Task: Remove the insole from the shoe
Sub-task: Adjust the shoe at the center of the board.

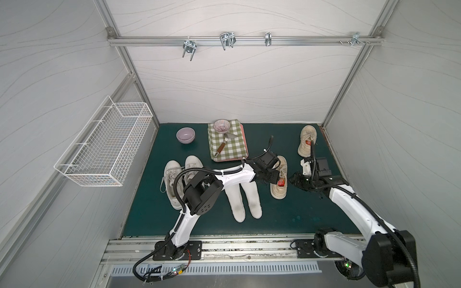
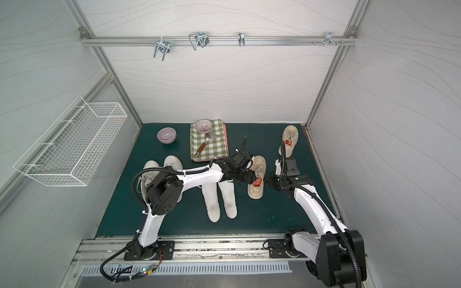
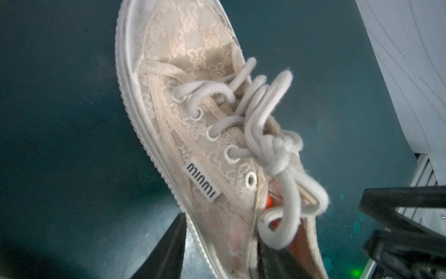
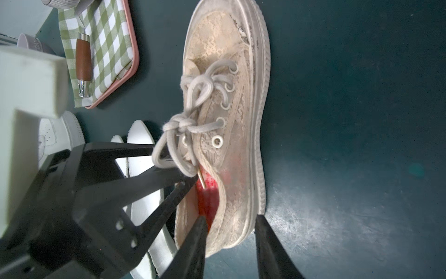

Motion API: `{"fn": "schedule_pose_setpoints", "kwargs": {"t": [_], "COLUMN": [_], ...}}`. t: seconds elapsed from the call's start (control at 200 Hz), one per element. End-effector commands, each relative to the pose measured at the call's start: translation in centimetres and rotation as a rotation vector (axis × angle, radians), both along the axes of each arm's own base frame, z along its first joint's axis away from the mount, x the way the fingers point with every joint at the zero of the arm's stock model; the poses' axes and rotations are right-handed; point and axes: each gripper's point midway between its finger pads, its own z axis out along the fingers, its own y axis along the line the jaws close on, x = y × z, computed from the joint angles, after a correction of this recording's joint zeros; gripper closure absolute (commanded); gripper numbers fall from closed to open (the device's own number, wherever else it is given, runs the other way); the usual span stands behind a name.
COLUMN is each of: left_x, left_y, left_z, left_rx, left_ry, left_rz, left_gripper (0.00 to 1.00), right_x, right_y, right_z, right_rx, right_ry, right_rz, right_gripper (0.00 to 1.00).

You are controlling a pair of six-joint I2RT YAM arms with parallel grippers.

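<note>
A beige lace shoe lies on the green mat, right of centre in both top views. Its red insole sits inside and shows through the opening. My left gripper comes in from the left. One finger is inside the opening under the laces and the other outside, so they pinch the side wall. My right gripper straddles the opposite wall near the heel, one finger on the insole, one against the sole.
Two white insoles lie flat left of the shoe, and a white sneaker pair is further left. A second beige shoe sits at the back right. A tray with a checked cloth, a lilac bowl and a wire basket are also here.
</note>
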Motion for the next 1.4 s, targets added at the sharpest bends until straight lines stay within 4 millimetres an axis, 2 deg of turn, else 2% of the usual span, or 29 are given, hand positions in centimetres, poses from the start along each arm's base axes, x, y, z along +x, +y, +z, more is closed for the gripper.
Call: {"fn": "schedule_pose_setpoints", "kwargs": {"t": [0.0,0.24,0.525,0.74,0.9,1.135,1.285,1.395], "left_x": [0.9,0.1,-2.8,-4.2,-4.2,-4.2,-4.4,-4.5], "left_y": [-1.0,-0.5,0.6,0.9,1.0,0.9,0.7,0.6], "left_z": [1.1,2.1,3.8,4.1,4.2,4.2,4.4,4.5], "left_rx": [-0.034,-0.081,-0.148,-0.182,-0.191,-0.196,-0.208,-0.216], "left_ry": [-0.050,-0.088,-0.133,-0.130,-0.127,-0.123,-0.118,-0.112], "left_rz": [-0.007,-0.036,-0.171,-0.221,-0.211,-0.206,-0.214,-0.220], "left_gripper": [0.65,1.00,1.00,1.00,1.00,1.00,1.00,1.00], "right_x": [1.0,1.3,1.0,-0.2,-0.5,-1.1,-1.0,-0.8], "right_y": [0.3,1.0,2.1,4.6,4.6,3.8,4.6,5.6], "right_z": [1.2,1.3,1.6,1.2,0.2,-1.4,-1.8,-1.3], "right_rx": [0.006,-0.021,-0.040,-0.058,-0.088,-0.144,-0.135,-0.095], "right_ry": [-0.041,-0.050,-0.078,-0.097,-0.062,-0.029,-0.027,-0.038], "right_rz": [-0.011,0.014,0.074,0.197,0.192,0.183,0.208,0.231], "right_gripper": [0.64,0.67,0.71,0.76,0.82,0.84,0.83,0.78]}}
